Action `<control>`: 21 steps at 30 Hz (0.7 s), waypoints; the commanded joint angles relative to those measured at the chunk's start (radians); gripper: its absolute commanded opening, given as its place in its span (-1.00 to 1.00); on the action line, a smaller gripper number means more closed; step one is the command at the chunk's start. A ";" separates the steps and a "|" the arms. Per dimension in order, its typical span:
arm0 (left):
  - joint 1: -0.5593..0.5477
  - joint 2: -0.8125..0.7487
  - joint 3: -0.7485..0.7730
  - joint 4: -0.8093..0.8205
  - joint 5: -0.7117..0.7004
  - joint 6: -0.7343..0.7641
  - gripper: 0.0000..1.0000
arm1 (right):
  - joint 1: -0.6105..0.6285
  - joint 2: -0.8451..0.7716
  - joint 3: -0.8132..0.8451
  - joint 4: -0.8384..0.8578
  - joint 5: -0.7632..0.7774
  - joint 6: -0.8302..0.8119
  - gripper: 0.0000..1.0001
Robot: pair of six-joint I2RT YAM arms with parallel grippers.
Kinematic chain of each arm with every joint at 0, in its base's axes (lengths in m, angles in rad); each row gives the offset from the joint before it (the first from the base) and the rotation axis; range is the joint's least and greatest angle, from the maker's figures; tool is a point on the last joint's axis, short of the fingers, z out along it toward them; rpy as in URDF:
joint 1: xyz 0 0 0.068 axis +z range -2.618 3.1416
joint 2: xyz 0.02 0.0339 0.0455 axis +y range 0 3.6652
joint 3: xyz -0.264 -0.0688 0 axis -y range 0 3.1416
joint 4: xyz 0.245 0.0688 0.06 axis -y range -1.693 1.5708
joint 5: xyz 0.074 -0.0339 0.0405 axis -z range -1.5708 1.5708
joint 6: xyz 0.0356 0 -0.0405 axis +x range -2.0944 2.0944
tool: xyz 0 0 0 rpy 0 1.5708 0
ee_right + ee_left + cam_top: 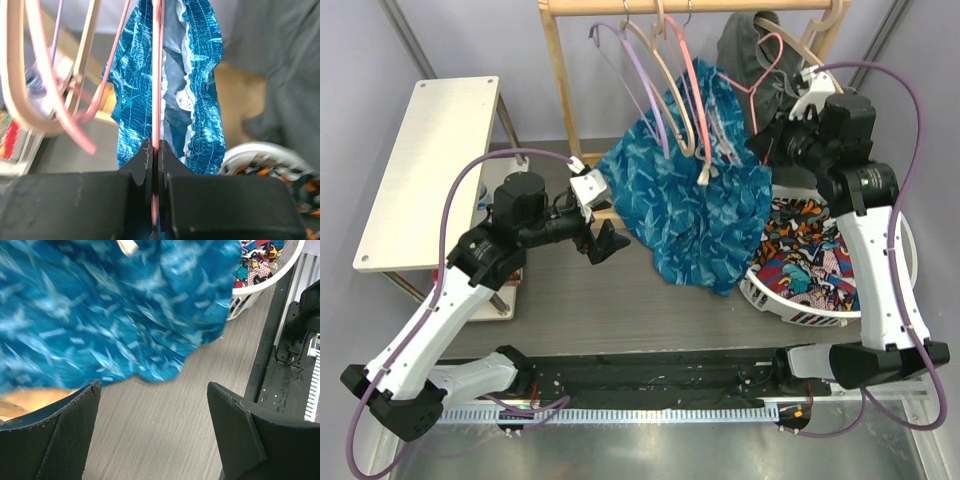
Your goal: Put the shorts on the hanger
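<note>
Two arms flank the garment. Left end effector [603, 240], fingers spread wide and empty, sits just left of the blue leaf-print fabric shorts [690, 200], which hang above the grey counter [580, 300]. A thin pink wire hanger [158, 75] crosses their open waistband, pinched in the closed right end effector [155, 150].

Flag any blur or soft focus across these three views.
Top external: evenly lit, sharp throughout. Left wrist: shorts smeared, end effector and table crisp. Right wrist: clamped hanger sharp, spare hangers at left blurred.
</note>
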 commanded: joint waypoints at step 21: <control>0.005 -0.087 -0.051 0.025 -0.038 0.018 0.75 | -0.034 0.378 0.521 0.156 0.152 -0.029 -0.99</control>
